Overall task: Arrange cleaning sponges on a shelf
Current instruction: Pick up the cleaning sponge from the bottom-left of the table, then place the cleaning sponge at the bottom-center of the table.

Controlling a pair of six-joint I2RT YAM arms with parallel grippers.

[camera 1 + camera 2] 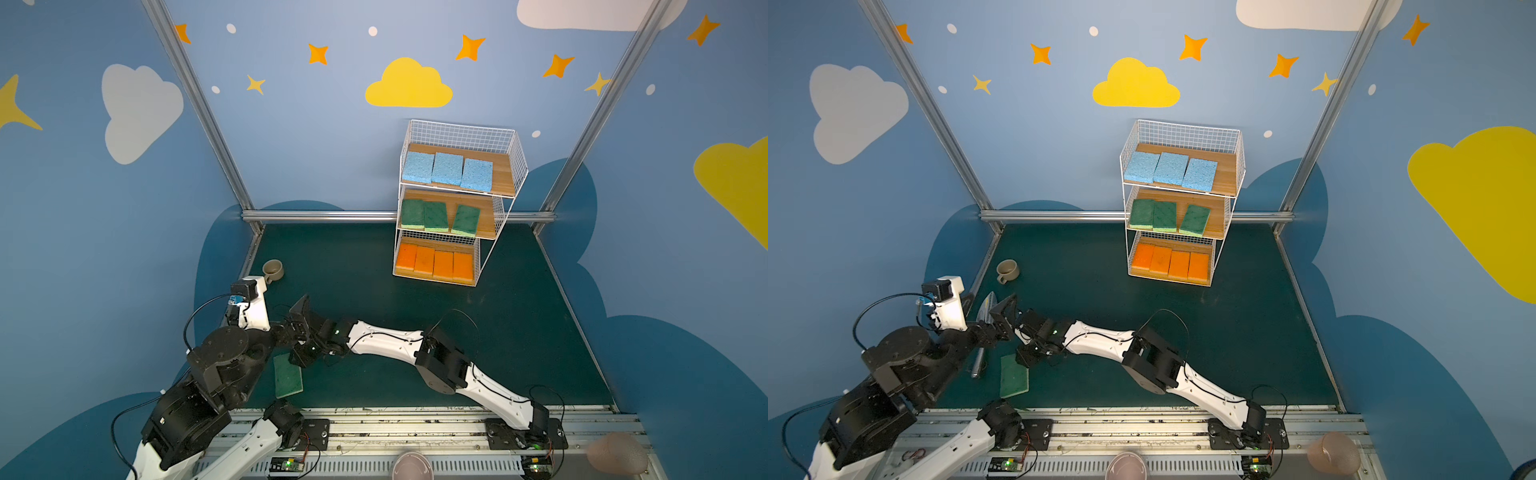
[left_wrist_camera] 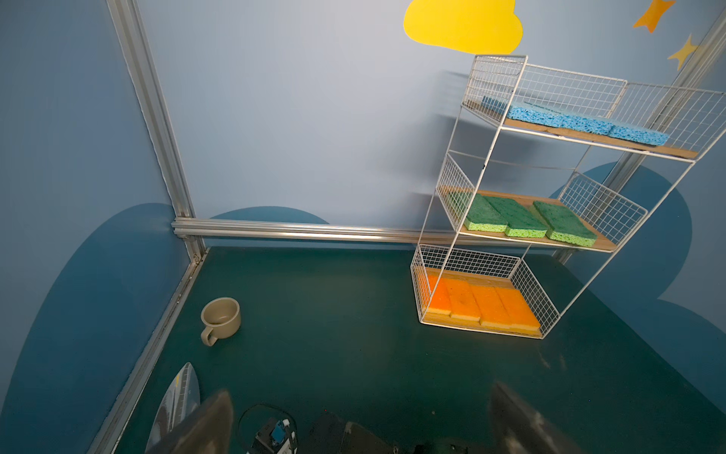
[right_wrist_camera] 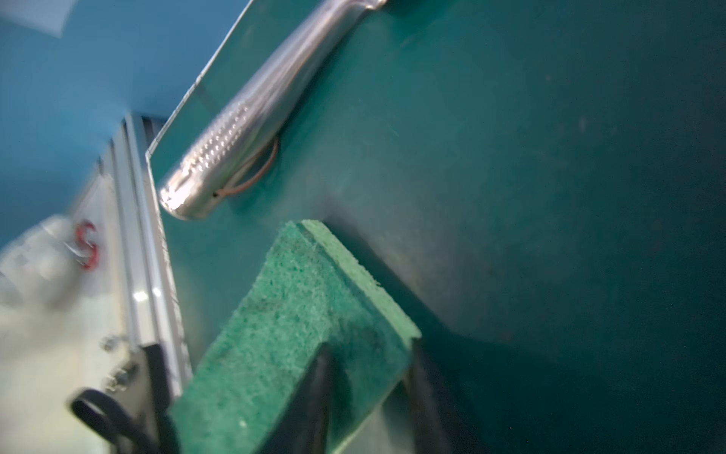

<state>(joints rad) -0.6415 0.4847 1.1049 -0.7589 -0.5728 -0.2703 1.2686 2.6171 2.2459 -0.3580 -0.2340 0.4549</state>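
Near edge, robot's left side of the counter [image 1: 415,316]: one loose green sponge [image 1: 288,376] lies dark face up, close to the front rail. Right arm reaches across to it. In the right wrist view the right jaws are clamped on one end of this sponge [image 3: 290,334], one finger [image 3: 318,393] on the dark green face and the other against the pale underside. Cannot tell whether that end is off the counter.

Just beside the sponge, toward the left wall: metal trowel [image 1: 978,365], lying flat, handle nearest the sponge but not touching it.

Left jaws spread wide with nothing between them; both fingers [image 2: 204,424] are blurred at the edge of the left wrist view, above the trowel blade area.

Further back on the left: beige mug [image 1: 273,271], upright, well apart from the sponge.

Far side, just right of the middle: shelf [image 1: 517,174], standing against the back rail.
- lowest board: four orange sponges [image 1: 434,264], side by side, touching.
- middle board: three green sponges [image 1: 435,217]; two touching, the third set apart and skewed.
- top board: three blue sponges [image 1: 447,168] in a row.
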